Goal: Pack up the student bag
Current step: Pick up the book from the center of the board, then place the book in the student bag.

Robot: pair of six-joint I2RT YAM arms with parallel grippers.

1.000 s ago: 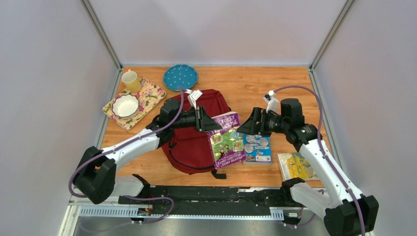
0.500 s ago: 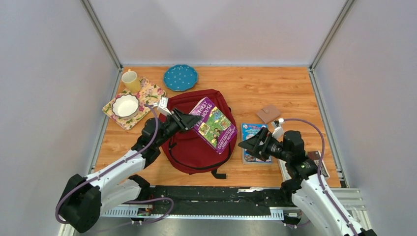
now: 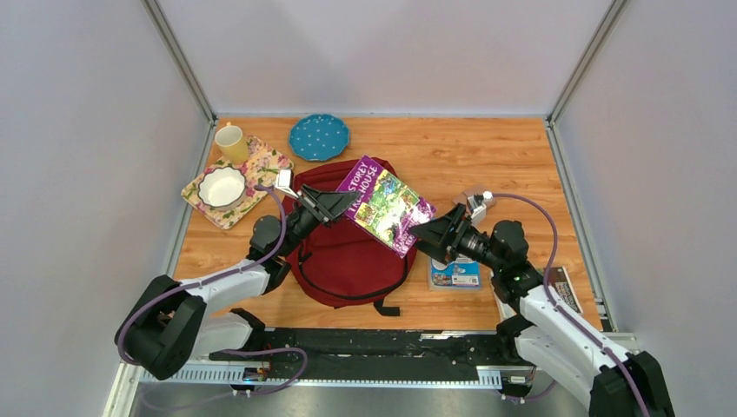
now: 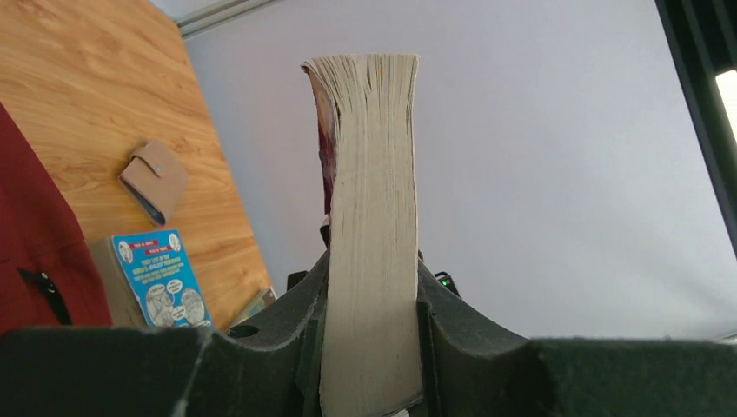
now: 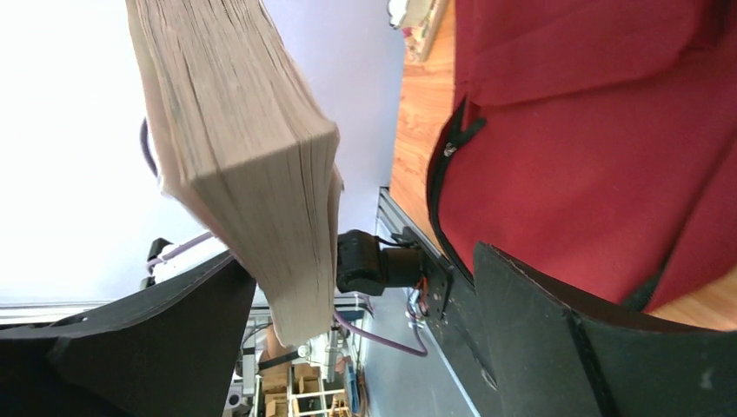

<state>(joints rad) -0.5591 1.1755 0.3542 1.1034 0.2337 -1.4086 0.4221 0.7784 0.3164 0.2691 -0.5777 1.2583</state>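
From above, the left gripper [image 3: 335,207] is clamped on one edge of a purple book [image 3: 387,204], holding it lifted and tilted. The bag [image 3: 348,256] lies flat on the table [image 3: 487,148] directly beneath those fingers. The book looks poised there so it can be passed to the other gripper; no open bag mouth shows from this angle. The right gripper [image 3: 432,233] sits at the book's opposite corner with its jaws spread wide, probably to grasp that free end and take the book over. A blue book [image 3: 454,274] lies on the table just under it.

The left wrist view shows the book's page edge [image 4: 369,174] standing upright between the two fingers [image 4: 291,317], which press on both covers. The grip is low on the block, which leaves most of the book free for the right gripper to grasp. Beyond the fingers to the left are a strip of the bag [image 4: 26,243], the blue book [image 4: 161,278] and a tan wallet [image 4: 155,178].

In the right wrist view the fingers [image 5: 556,330] stand well apart. The book's corner [image 5: 252,174] hangs between them, close to one finger, and whether it touches I cannot tell. The bag's red cloth [image 5: 600,148] fills the space past the other finger.
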